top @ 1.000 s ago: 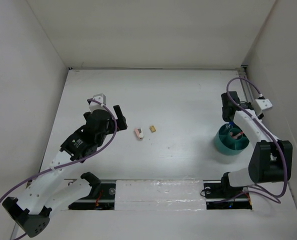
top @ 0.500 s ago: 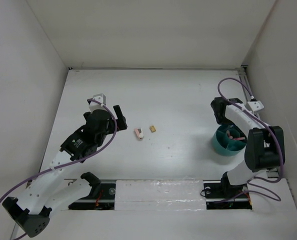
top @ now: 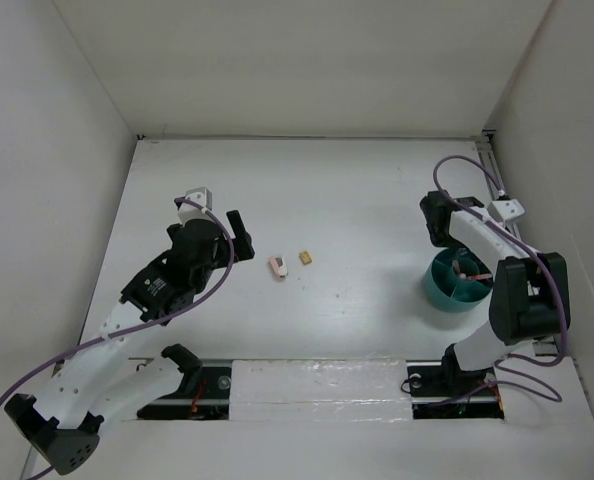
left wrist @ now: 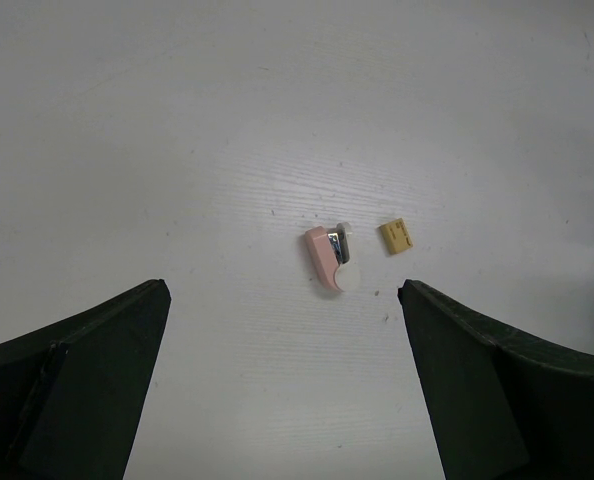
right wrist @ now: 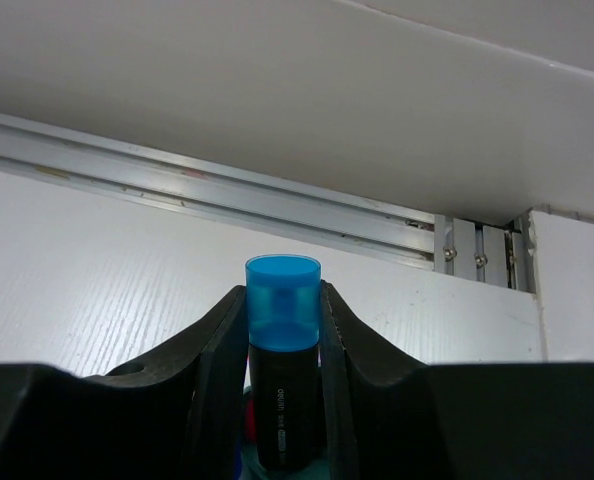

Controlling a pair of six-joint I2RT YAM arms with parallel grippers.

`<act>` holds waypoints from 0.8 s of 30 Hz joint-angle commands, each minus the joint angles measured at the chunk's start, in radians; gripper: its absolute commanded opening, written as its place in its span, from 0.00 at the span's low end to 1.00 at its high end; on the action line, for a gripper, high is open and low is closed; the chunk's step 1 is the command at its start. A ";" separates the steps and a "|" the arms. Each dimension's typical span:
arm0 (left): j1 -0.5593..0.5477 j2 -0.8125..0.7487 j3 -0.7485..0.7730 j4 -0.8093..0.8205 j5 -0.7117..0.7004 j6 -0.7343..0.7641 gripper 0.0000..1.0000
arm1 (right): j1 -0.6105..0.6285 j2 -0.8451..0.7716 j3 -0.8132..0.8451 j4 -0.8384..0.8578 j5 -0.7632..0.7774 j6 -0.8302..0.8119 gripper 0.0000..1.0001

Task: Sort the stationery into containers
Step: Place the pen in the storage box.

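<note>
My right gripper [right wrist: 283,300] is shut on a blue-black highlighter [right wrist: 283,350], blue cap pointing away from the wrist. In the top view that gripper [top: 438,222] hangs just beyond the far-left rim of the round teal cup [top: 445,288], which holds pinkish items [top: 467,268]. Mid-table lie a small pink-and-white gadget with a metal part and a small tan eraser block [top: 305,258]. The left wrist view shows both ahead of the fingers, the pink-and-white gadget [left wrist: 325,258] left of the tan one [left wrist: 397,236]. My left gripper [top: 239,236] [left wrist: 282,380] is open and empty, a short way left of them.
A metal rail [right wrist: 277,205] runs along the table's right edge [top: 497,190] under the white side wall. White walls close in the left, back and right. The arm bases sit in slots at the near edge.
The right gripper has swung left with the highlighter, from over the cup's back to beyond its far-left rim, mostly in the first half second. The left arm has not moved.
</note>
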 commanded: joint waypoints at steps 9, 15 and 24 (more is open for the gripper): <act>-0.003 -0.004 0.012 0.009 -0.019 0.004 1.00 | 0.018 -0.072 -0.016 0.062 -0.013 -0.049 0.29; -0.003 -0.004 0.012 0.009 -0.019 0.004 1.00 | 0.018 -0.092 -0.034 0.094 -0.022 -0.083 0.30; -0.003 -0.004 0.012 0.009 -0.019 0.004 1.00 | 0.036 -0.133 -0.054 0.128 -0.031 -0.115 0.44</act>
